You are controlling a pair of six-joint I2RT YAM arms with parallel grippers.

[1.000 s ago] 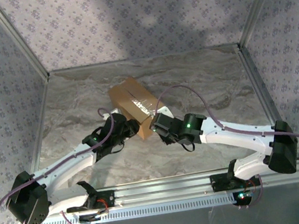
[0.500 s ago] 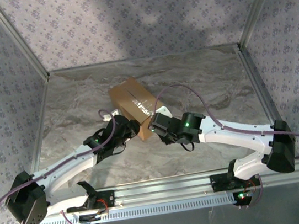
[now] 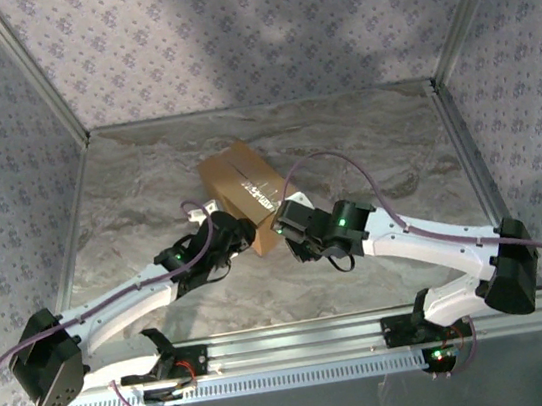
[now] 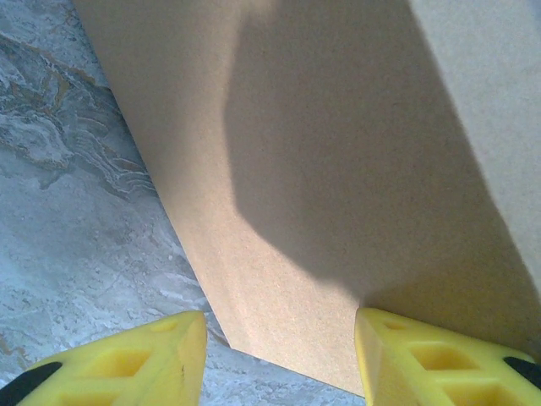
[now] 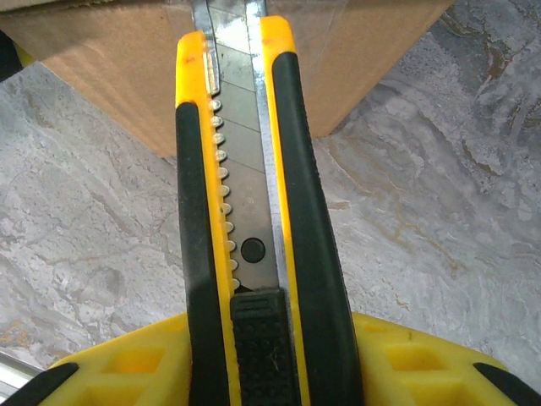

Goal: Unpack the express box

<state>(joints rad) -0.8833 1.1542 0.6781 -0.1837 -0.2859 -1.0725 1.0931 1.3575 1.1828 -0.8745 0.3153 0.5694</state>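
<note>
The express box [image 3: 232, 178] is a small brown carton in the middle of the table, with shiny clear tape [image 3: 260, 192] along its top seam. My left gripper [image 3: 238, 238] is at the box's near left corner. In the left wrist view the brown side of the box [image 4: 338, 169] is close ahead, and the left gripper [image 4: 279, 342] is open with the box's lower corner between its yellow fingers. My right gripper [image 3: 290, 224] is shut on a yellow and black utility knife [image 5: 254, 211]. The knife's blade points at the near end of the box [image 5: 101, 68], by the tape.
The table top [image 3: 374, 148] has a grey marble pattern, with free room to the right of and behind the box. Patterned walls and metal posts close in the back and both sides. An aluminium rail [image 3: 291, 342] carrying the arm bases runs along the near edge.
My left gripper has barely moved at the box's near corner. My right gripper with the knife has shifted slightly along the box's near end. The box has barely moved.
</note>
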